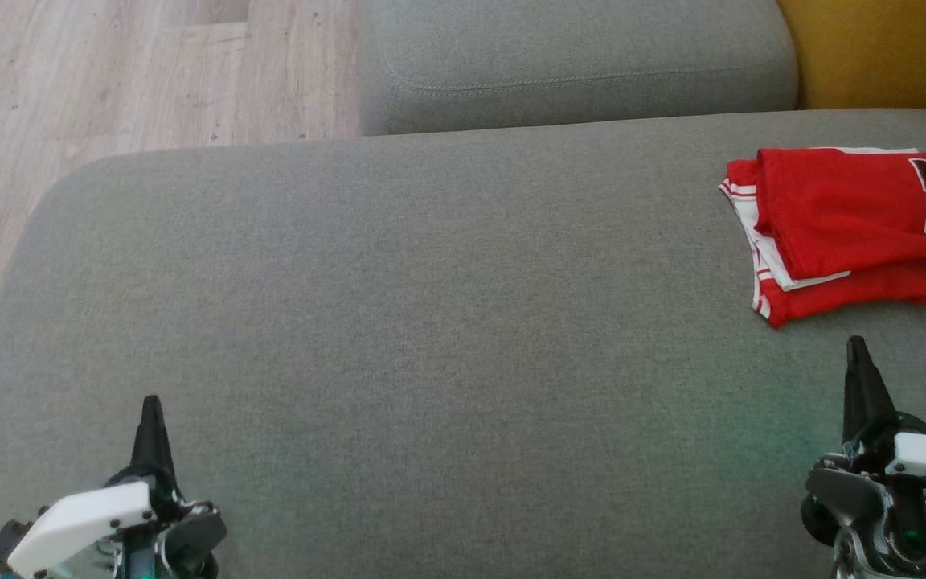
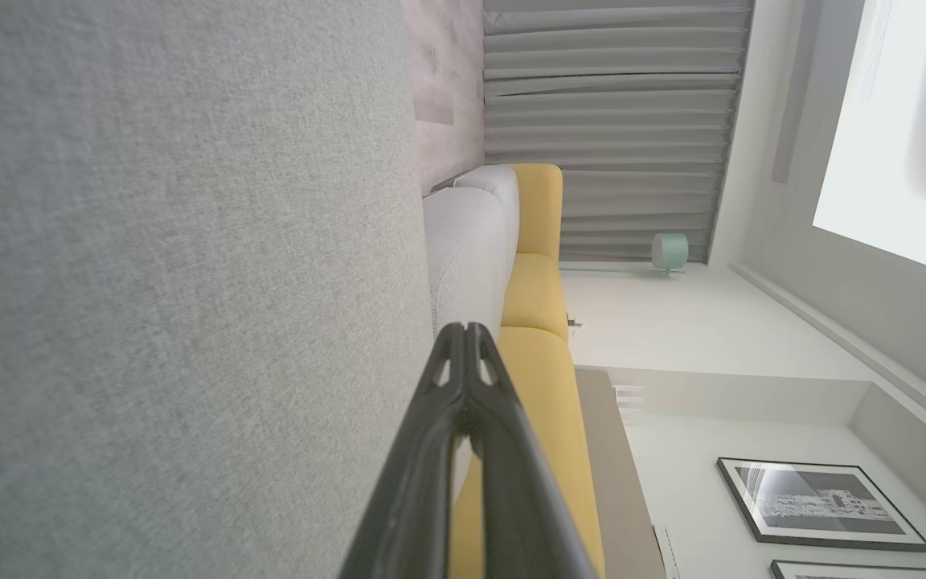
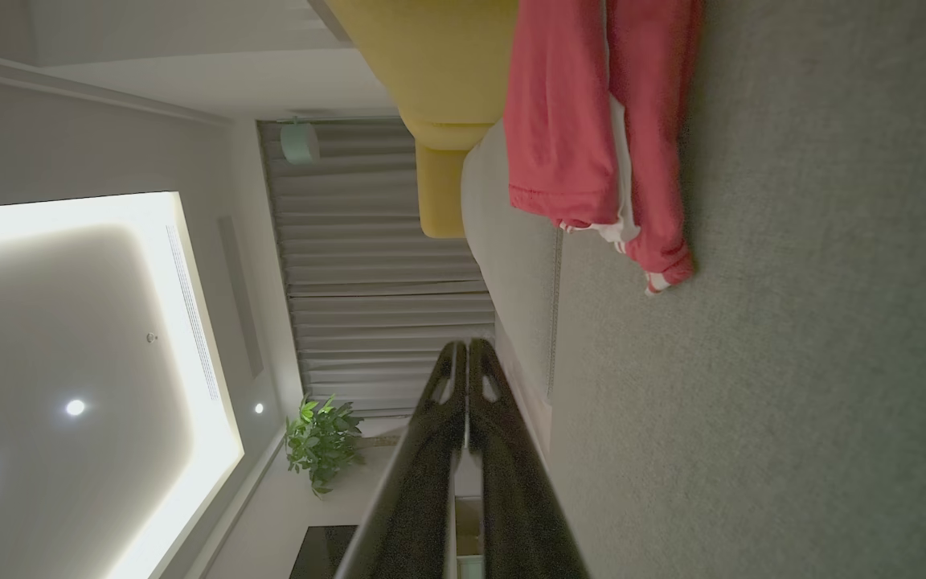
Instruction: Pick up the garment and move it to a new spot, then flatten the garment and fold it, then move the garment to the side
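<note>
The garment (image 1: 857,225) is a red jersey with white trim and black numerals, folded into a flat stack at the far right of the grey sofa seat (image 1: 431,305). It also appears at the top of the right wrist view as the garment (image 3: 592,121). My right gripper (image 1: 858,347) hovers just in front of it, apart from the cloth, fingers pressed together and empty. My left gripper (image 1: 151,404) stands at the lower left over bare cushion, likewise shut with nothing in it. The wrist views show both pairs of fingertips (image 2: 465,331) (image 3: 467,347) touching.
A second grey cushion (image 1: 575,64) sits beyond the seat, with a yellow cushion (image 1: 881,48) at the far right. Wooden floor (image 1: 109,80) lies past the seat's rounded left and far edges. Curtains (image 2: 608,121) and framed pictures (image 2: 821,503) line the room.
</note>
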